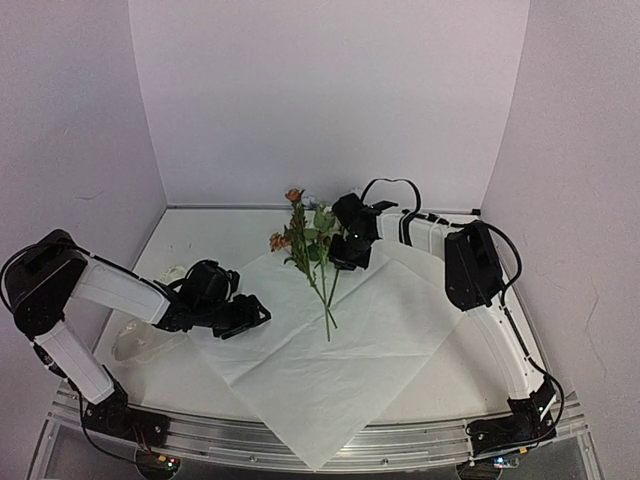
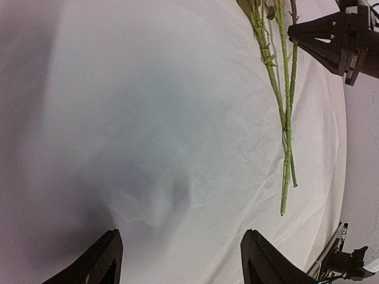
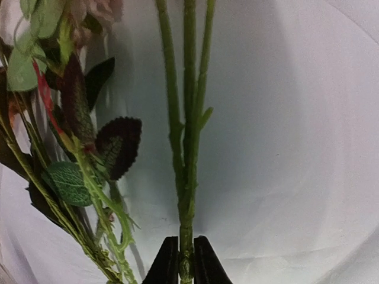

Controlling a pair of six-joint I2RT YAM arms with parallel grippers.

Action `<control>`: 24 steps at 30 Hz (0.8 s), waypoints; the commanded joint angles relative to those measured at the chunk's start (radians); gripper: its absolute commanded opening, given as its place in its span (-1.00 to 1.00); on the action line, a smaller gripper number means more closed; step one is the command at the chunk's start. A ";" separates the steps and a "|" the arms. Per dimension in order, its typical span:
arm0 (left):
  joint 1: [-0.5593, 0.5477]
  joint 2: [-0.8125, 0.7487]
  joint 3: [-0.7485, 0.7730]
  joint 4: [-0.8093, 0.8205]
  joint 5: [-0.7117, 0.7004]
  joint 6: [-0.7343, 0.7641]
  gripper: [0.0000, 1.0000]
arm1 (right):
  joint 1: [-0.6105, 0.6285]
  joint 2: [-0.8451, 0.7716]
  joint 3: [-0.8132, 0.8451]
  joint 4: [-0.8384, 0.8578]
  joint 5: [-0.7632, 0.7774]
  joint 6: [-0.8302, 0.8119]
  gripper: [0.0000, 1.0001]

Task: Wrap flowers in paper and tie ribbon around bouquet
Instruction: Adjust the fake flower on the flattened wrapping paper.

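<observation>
Paper lies as a diamond, near corner at 6 o'clock by the arm bases. L gripper sits at the sheet's 9 o'clock edge, fingers spread w/ only sheet btwn them. Touching or hovering, can't tell. Ribbon looks to lie off the paper at 8 o'clock, beside the L arm. Flowers lie mid-sheet, stem ends toward 6, blooms toward 12. R gripper, at 3 o'clock of the stems, is pressed together on them, pinching just below the leaves.

Risks, imo: thin stems cd slip or roll in that narrow pinch. The leafy sprig alongside looks outside the jaws, so the bunch cd split if lifted. L fingers cd snag + crumple the sheet.

R wrist cam shows the pinch itself, which the gripper body hides in top view. Only top view shows ribbon + whole sheet. L wrist cam shows the loose stem ends.
</observation>
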 commanded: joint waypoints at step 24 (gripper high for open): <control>0.006 0.045 -0.006 -0.021 -0.045 -0.169 0.40 | 0.057 -0.420 -0.394 -0.004 0.160 -0.073 -1.00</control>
